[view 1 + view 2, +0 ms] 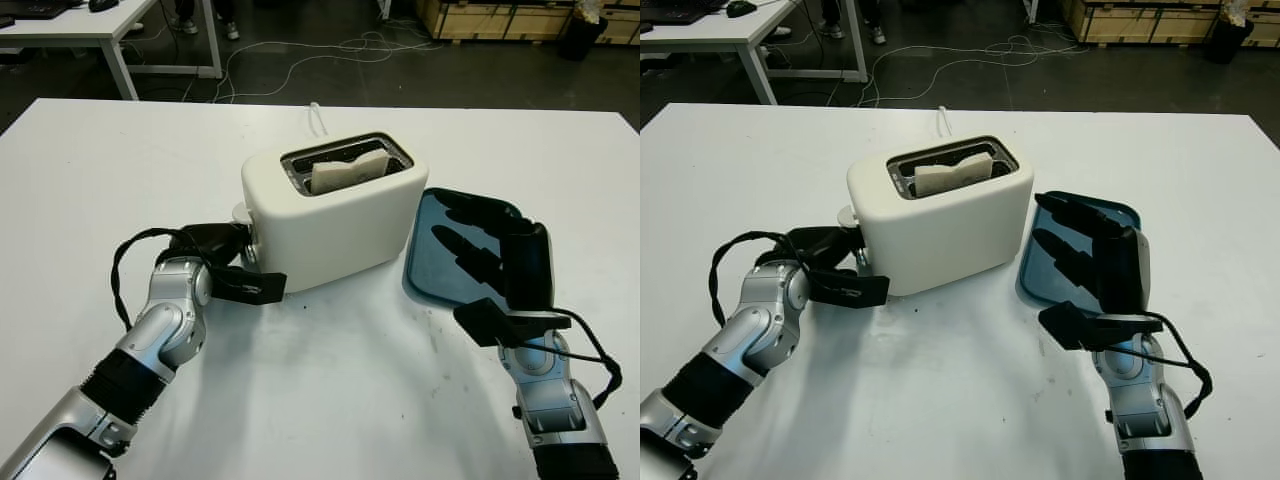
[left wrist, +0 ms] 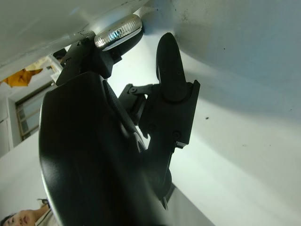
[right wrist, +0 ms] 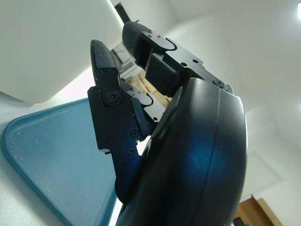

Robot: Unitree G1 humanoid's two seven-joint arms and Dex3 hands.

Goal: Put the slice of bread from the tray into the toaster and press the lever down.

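Note:
The white toaster point(image 1: 330, 215) stands mid-table with the slice of bread point(image 1: 348, 170) sitting in its slot, its top about level with the opening. At the toaster's left end a white lever point(image 2: 117, 32) sits high in its travel. My left hand point(image 1: 245, 255) is nearly closed at that end: its upper fingers point(image 1: 215, 238) are against the lever and its thumb point(image 1: 250, 287) lies low beside the toaster wall. My right hand point(image 1: 470, 240) is open above the dark blue tray point(image 1: 425, 265), which has nothing on it.
The toaster's white cord point(image 1: 316, 115) runs off the table's far edge. A white desk point(image 1: 70, 25) and wooden crates point(image 1: 500, 20) stand on the floor beyond, with loose cables between. A person point(image 2: 19, 219) is at the edge of the left wrist view.

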